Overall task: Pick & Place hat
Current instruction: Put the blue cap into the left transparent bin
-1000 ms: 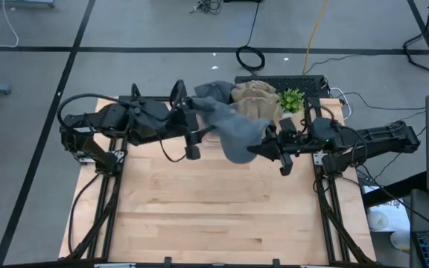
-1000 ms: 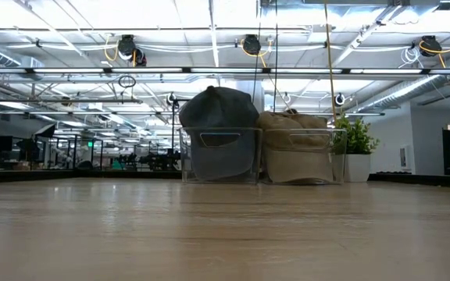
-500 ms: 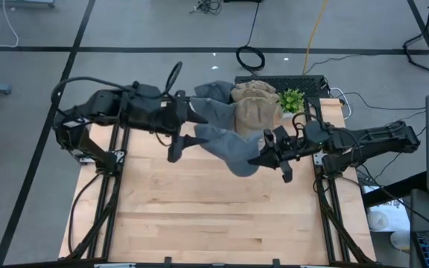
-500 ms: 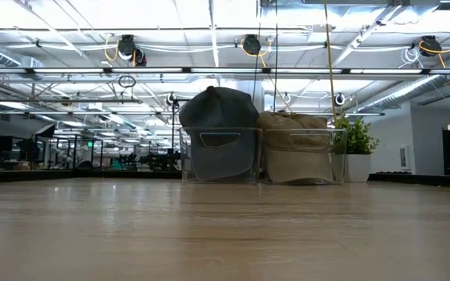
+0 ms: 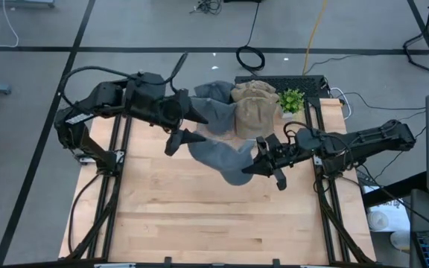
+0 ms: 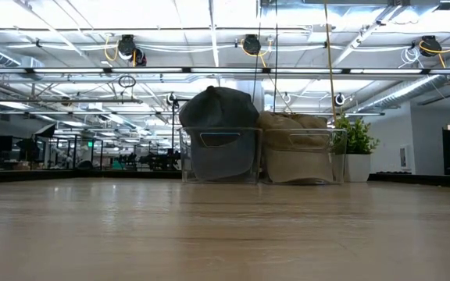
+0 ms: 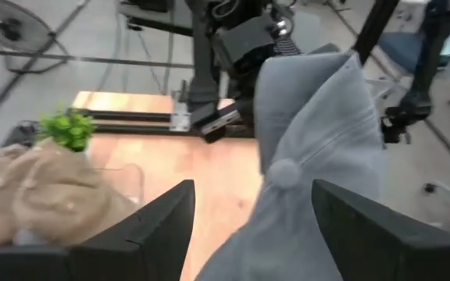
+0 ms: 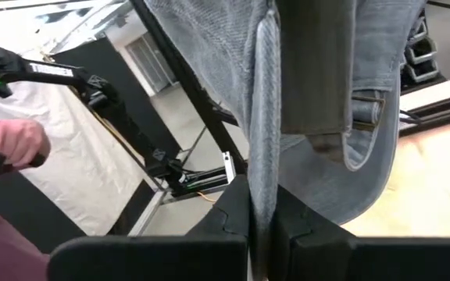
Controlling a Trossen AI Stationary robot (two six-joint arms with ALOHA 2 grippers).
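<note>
high view: hat (image 5: pixel 224 155) in right hand (image 5: pixel 253 165)

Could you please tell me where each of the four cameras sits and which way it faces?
High view: overhead, straight down; both arms, right gripper holding the grey hat.
Low view: table height, level toward the hat bins; no arm shows.
Left wrist view: on the left arm, past the open left gripper at the hat.
Right wrist view: on the right arm, jaws pinching hat fabric.
Shared: high and both wrist views show the hat.
</note>
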